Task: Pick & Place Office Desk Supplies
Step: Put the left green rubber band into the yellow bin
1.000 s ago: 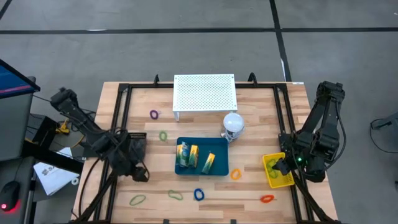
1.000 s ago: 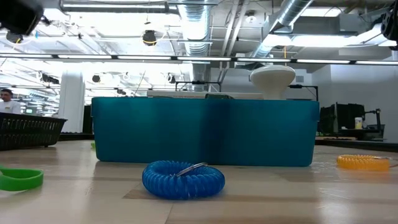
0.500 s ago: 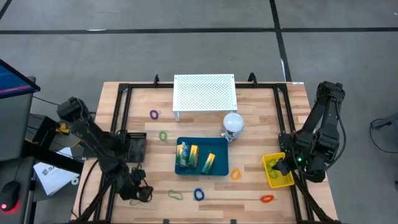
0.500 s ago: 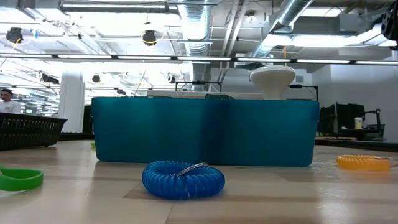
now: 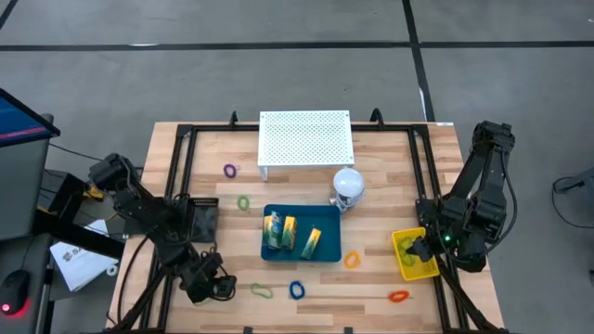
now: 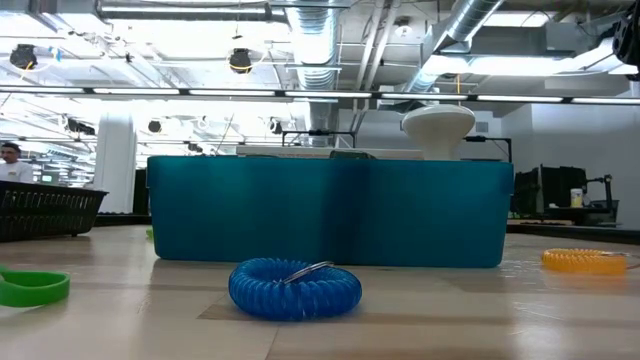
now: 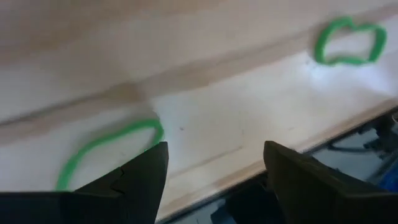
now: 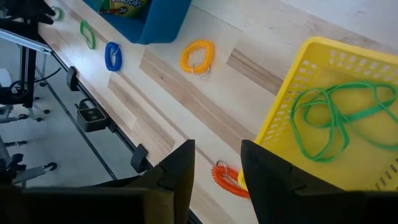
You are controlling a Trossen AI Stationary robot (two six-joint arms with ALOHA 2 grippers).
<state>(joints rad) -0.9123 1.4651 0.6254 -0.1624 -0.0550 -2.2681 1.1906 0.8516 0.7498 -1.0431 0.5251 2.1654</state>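
loops lie all over a pale wood table [image 5: 380, 176] that stands on a grey floor; past the table's edge is a big bright hall with pipes under the roof. i count two green loops at the front, one [image 7: 109, 152] under the left gripper [image 5: 212, 288] and one [image 5: 263, 290] just beside it. there is also one blue loop [image 5: 296, 289], one orange loop [image 5: 352, 261], one red loop [image 5: 399, 297], one purple loop [image 5: 229, 171] and one more green loop [image 5: 243, 201]. a blue tray [image 5: 302, 255] in the middle holds three crayon boxes. the left gripper's fingers are spread wide and hold nothing, with the green loop by one fingertip. the right gripper [image 5: 418, 249] waits over a yellow basket [image 5: 415, 254], fingers partly apart and holding nothing, above thin green bands [image 8: 339, 115] in the basket.
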